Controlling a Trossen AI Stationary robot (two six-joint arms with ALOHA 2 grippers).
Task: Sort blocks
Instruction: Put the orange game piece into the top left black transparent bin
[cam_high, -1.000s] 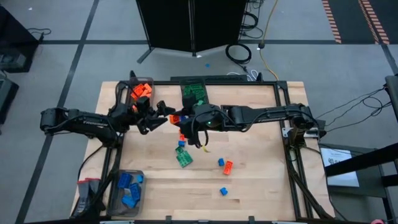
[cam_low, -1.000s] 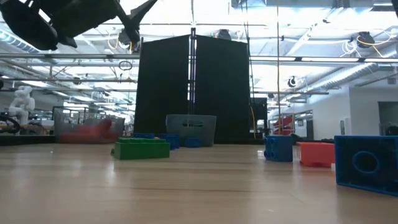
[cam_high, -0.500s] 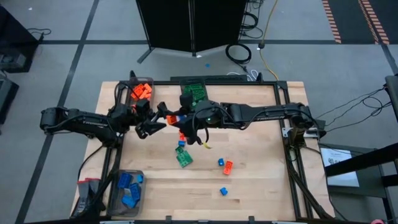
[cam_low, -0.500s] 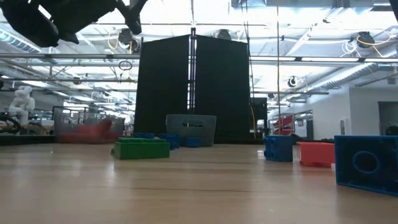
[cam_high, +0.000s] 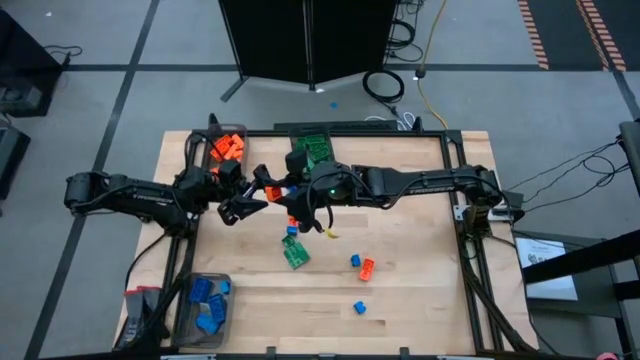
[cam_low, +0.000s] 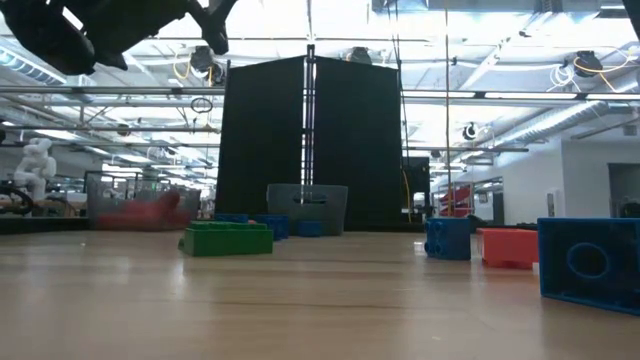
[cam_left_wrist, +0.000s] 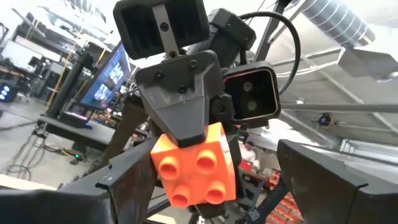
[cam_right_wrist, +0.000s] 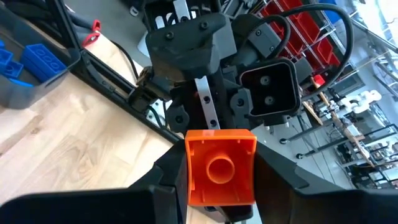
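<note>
The right gripper holds an orange block in the air over the table's far-left middle — its fingers pinch the block's sides. The block is squarish with no clear long axis; its four studs face the left gripper, and its hollow underside faces back along the right arm. The left gripper meets it head-on, fingers spread wide to either side of the block and not touching it. Loose blocks — green, blue, orange — lie on the table nearer the front.
</note>
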